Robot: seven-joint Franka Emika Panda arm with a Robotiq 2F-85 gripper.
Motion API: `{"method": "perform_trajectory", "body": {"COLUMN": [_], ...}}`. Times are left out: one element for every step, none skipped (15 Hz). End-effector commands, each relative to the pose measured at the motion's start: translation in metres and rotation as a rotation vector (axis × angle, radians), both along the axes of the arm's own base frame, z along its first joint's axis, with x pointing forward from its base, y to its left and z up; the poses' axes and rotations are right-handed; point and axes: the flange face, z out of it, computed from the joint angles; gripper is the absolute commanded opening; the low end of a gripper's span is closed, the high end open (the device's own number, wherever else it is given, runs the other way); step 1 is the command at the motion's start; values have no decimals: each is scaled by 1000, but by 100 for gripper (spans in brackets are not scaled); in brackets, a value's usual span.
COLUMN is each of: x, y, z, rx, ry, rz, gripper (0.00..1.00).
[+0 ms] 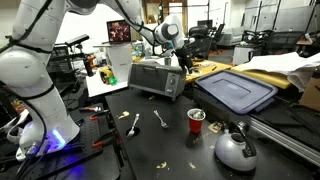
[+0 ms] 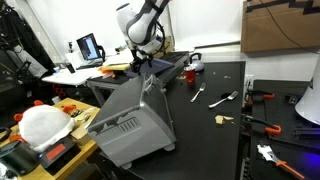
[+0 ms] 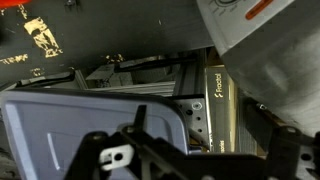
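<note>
End effector (image 1: 183, 62) by toaster oven (image 1: 157, 78) — fingers apart, tips cropped in wrist view

I read both exterior views as evenly lit from overhead, with soft shadows on the black table (image 1: 150, 150), a highlight on the kettle (image 1: 235, 150) and a violet glow at the arm base (image 1: 55, 140). The toaster oven (image 2: 135, 120), close to the lens in an exterior view, is slightly soft. The wrist view reaches me dim and low in contrast, its nearest foreground a blurred dark silhouette.
</note>
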Motion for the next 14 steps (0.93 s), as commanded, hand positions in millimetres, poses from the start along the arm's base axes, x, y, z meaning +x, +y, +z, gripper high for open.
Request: {"method": "perform_trajectory", "body": {"x": [-4,-4,-5,-6,-8,-11,-12,-14,-17,-17,-19,-22,-23,-24], "y": [2,1,1,0,0,-1,-2,-3,-4,-8,-9,-10,-12,-13], "z": [-1,-1,-1,0,1,3,5,9,12,14,17,21,22,24], "rx": [-5,-3,1,10,19,26,35,40,47,55,57,61,65,67], "ry": [-17,-10,0,17,33,50,61,73,90,104,119,133,148,164], "rz": [-12,-14,-17,-19,-20,-23,-25,-31,-38,-46,-55,-64,-73,-79], "gripper": [100,100,100,100,100,100,100,100,100,100,100,100,100,100]}}
